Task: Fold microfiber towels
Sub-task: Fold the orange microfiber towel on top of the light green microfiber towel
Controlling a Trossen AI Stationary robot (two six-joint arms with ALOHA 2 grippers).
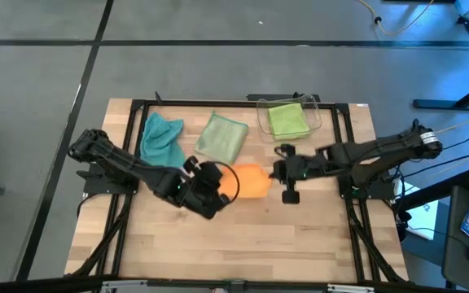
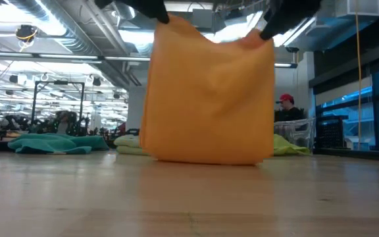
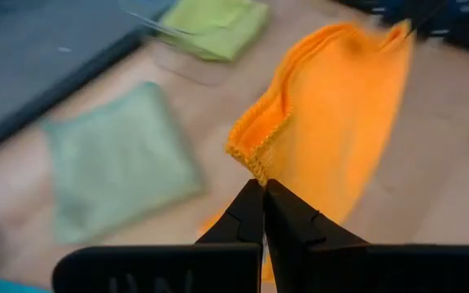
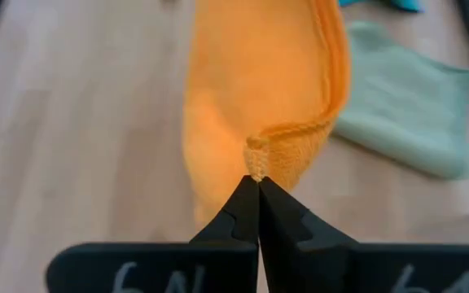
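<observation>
The orange towel (image 2: 209, 92) hangs as a broad sheet between my two grippers over the middle of the table. My left gripper (image 3: 263, 185) is shut on its upper left corner and my right gripper (image 4: 256, 181) on its upper right corner. In the high view the towel (image 1: 251, 181) shows as a broad orange patch between the left gripper (image 1: 231, 182) and the right gripper (image 1: 277, 172). The teal towel (image 1: 161, 137) lies crumpled at the far left. The pale sage towel (image 1: 222, 134) lies flat beside it. The lime green towel (image 1: 287, 120) lies in the clear bin (image 1: 316, 114). My left gripper pinches the orange towel's upper left corner (image 3: 255, 163) between its two fingertips, slanting down from the table's left. One layer or several, I cannot tell. The towel hangs below, its lower edge (image 2: 209, 160) down at the table top. My right gripper pinches the upper right corner (image 4: 256, 155) at the hemmed edge, between its two fingertips, slanting down from the table's right. The top edge (image 2: 216, 36) sags slightly between the two holds and the sheet hangs upright.
The clear bin stands at the far right of the table. Bare wood (image 1: 243, 244) lies between the hanging towel and the near edge. A black frame (image 1: 137, 106) rims the table. A person in a red cap (image 2: 285, 105) sits in the room beyond.
</observation>
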